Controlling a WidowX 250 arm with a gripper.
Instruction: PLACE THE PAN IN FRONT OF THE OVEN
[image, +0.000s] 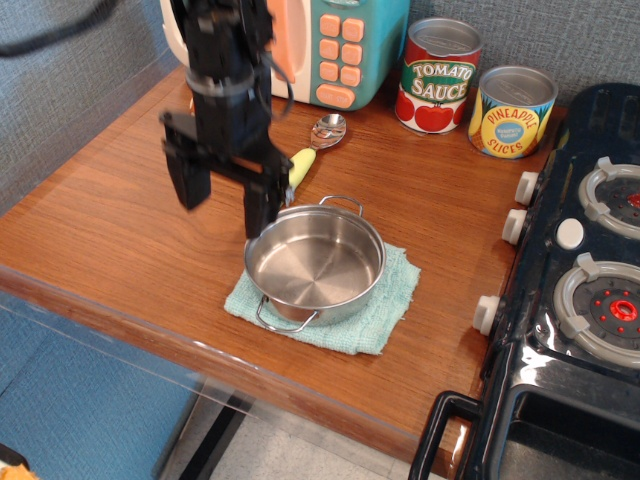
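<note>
The shiny steel pan (315, 262) with two wire loop handles sits on a teal cloth (385, 312) near the table's front edge. The teal and cream toy oven (345, 45) with peach buttons stands at the back of the table. My black gripper (222, 200) is open and empty. It hangs just left of the pan's rim, its right finger (261, 205) close to the rim.
A spoon with a yellow-green handle (318, 140) lies behind the pan, partly hidden by the gripper. A tomato sauce can (438, 75) and a pineapple can (512, 110) stand at the back right. A black toy stove (590, 290) fills the right side.
</note>
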